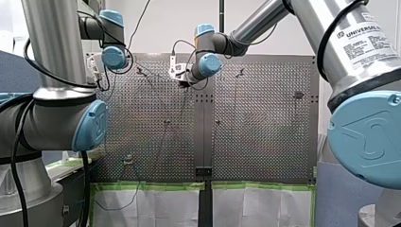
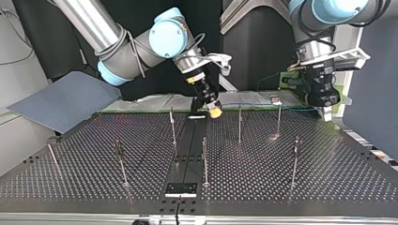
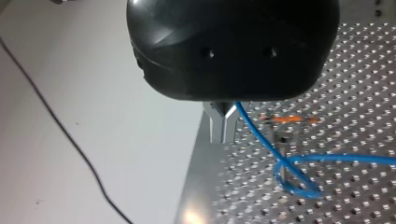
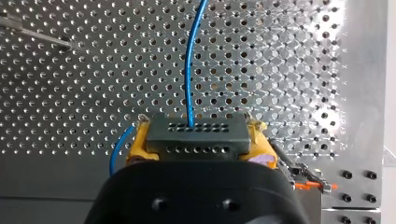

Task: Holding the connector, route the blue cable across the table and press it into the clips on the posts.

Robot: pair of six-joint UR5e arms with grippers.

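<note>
In the right wrist view my right gripper [image 4: 196,140] is shut, its yellow pads [image 4: 137,144] clamped on a dark grey connector block [image 4: 196,133]. The blue cable [image 4: 189,60] leaves the block and runs ahead over the perforated table. In the top view this gripper [image 2: 215,110] hovers low near the table's far middle. My left gripper [image 3: 223,125] has its metal fingers shut on the blue cable [image 3: 254,133]. From there the cable loops around a thin post [image 3: 283,158] and trails away beside it. In the top view my left gripper [image 2: 327,111] hangs over the far right edge.
Several thin upright posts [image 2: 205,161] stand across the perforated table [image 2: 75,173]. A grey-blue sheet [image 2: 61,101] lies beyond the top view's left edge. A thin black wire [image 3: 70,140] crosses the white surface beside the table. Green tape [image 1: 151,186] lines the table's near edge in the front view.
</note>
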